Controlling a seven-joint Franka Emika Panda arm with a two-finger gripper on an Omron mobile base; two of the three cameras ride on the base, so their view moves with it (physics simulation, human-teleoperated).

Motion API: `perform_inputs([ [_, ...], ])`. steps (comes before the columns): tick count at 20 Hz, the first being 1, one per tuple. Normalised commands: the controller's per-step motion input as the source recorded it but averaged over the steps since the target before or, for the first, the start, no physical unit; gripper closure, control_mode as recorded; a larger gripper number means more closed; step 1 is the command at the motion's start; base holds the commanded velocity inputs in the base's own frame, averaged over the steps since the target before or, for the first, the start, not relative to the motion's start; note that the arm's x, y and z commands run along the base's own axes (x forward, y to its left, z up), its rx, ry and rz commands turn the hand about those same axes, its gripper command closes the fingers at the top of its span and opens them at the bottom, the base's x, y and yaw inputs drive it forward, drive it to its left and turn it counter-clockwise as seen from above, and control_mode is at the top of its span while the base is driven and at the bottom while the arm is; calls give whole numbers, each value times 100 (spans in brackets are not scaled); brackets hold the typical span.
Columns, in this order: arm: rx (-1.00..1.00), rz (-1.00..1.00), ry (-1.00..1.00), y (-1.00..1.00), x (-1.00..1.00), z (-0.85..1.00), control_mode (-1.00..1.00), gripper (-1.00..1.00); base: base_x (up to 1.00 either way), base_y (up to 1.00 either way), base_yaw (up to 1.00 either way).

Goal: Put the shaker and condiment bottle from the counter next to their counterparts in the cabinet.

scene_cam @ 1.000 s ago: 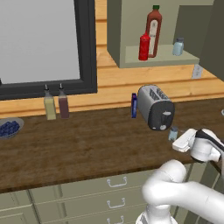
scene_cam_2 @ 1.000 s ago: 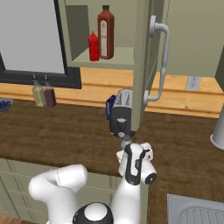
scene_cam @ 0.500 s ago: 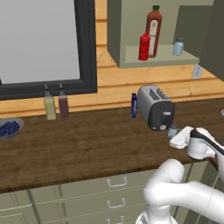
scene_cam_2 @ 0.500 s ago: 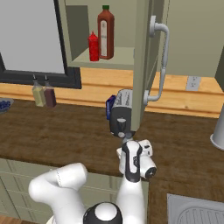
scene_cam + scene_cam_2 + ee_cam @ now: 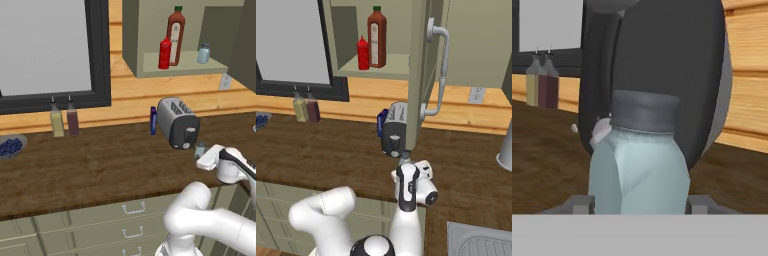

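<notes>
A pale blue-grey shaker (image 5: pixel 639 170) with a dark grey cap stands on the counter (image 5: pixel 100 170) just in front of the toaster (image 5: pixel 178 122). My gripper (image 5: pixel 639 205) is closed on the shaker, one fingertip (image 5: pixel 579 204) on each side of its body. From the base the shaker (image 5: pixel 200 149) shows in my gripper (image 5: pixel 204 159), and from the right my hand partly hides the shaker (image 5: pixel 404 156). Inside the cabinet (image 5: pixel 175 64), the red condiment bottle (image 5: pixel 164 54) stands beside the tall dark red sauce bottle (image 5: pixel 175 35). A second shaker (image 5: pixel 203 53) stands to their right.
The cabinet door (image 5: pixel 418 75) hangs open over the toaster (image 5: pixel 395 135), its handle (image 5: pixel 440 70) facing me. A blue packet (image 5: pixel 153 120) stands left of the toaster. Yellow (image 5: pixel 57 122) and brown (image 5: pixel 73 121) bottles and a blueberry bowl (image 5: pixel 10 146) sit far left.
My hand has edged a little closer to the shaker and the wrist has turned slightly. The shaker has moved a little with my hand; the cabinet's contents have not moved.
</notes>
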Motion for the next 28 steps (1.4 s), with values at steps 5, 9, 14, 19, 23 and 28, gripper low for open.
perform_inputs([
  [5,0,0,0,-53,-22,23,-100,100,0,0,0],
  [9,3,0,0,-54,-1,60,-100,100,0,0,0],
  [14,10,0,0,-44,-9,71,-100,100,0,0,0],
  [19,9,1,1,-23,-47,17,-100,100,0,0,0],
  [23,1,3,0,9,-71,-15,-100,100,0,0,0],
  [28,0,0,0,34,-78,14,-100,100,0,0,0],
])
